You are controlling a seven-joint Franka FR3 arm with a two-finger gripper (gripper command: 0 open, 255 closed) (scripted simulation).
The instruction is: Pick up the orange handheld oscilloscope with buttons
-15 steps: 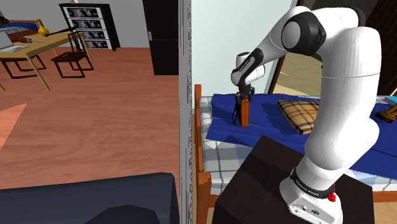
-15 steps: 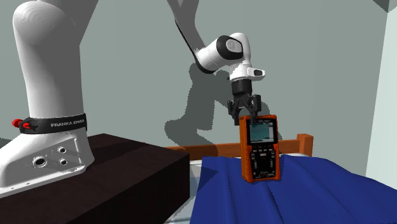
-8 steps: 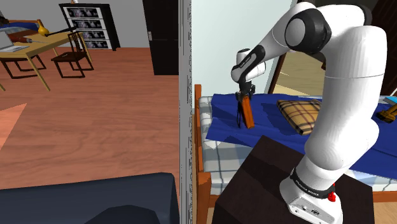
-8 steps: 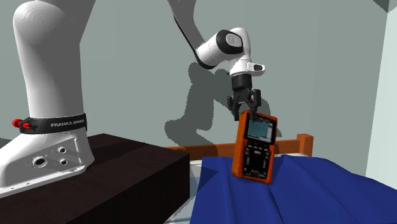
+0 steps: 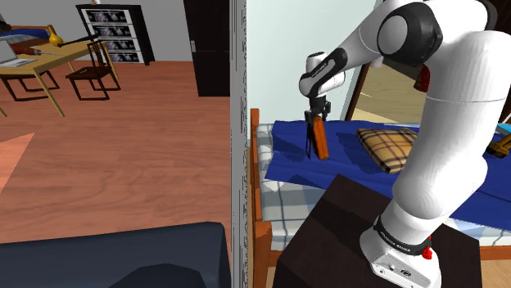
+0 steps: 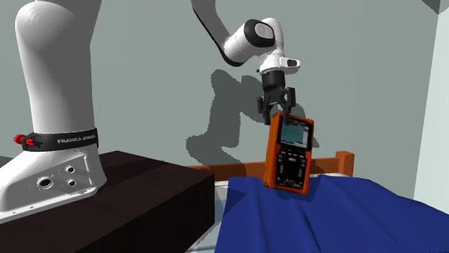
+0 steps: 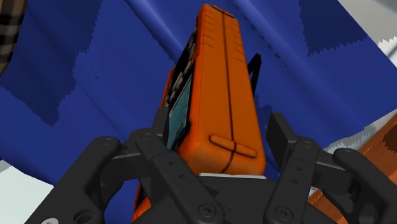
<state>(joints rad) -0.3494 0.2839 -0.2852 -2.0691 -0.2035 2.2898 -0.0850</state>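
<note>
The white Franka arm (image 5: 442,123) reaches from its dark stand (image 5: 327,237) over a bed spread with a blue blanket (image 6: 324,215). The orange handheld oscilloscope (image 6: 288,154) hangs from the black gripper (image 6: 275,113), straight below it. Its long axis runs down and away from the hand, tipped a little off vertical, and its screen and buttons face the second exterior camera. Its lower end sits just above the blanket near the bed's edge; whether it has fully cleared the cloth I cannot tell, so I judge any further lift should go straight up. In the wrist view the two fingers (image 7: 156,127) stand wide apart on either side of the oscilloscope's upper end, clasping it between them. The black band at the arm's base (image 6: 68,139) reads "FRANKA EMIKA"; the oscilloscope's own labels are too small to read.
</note>
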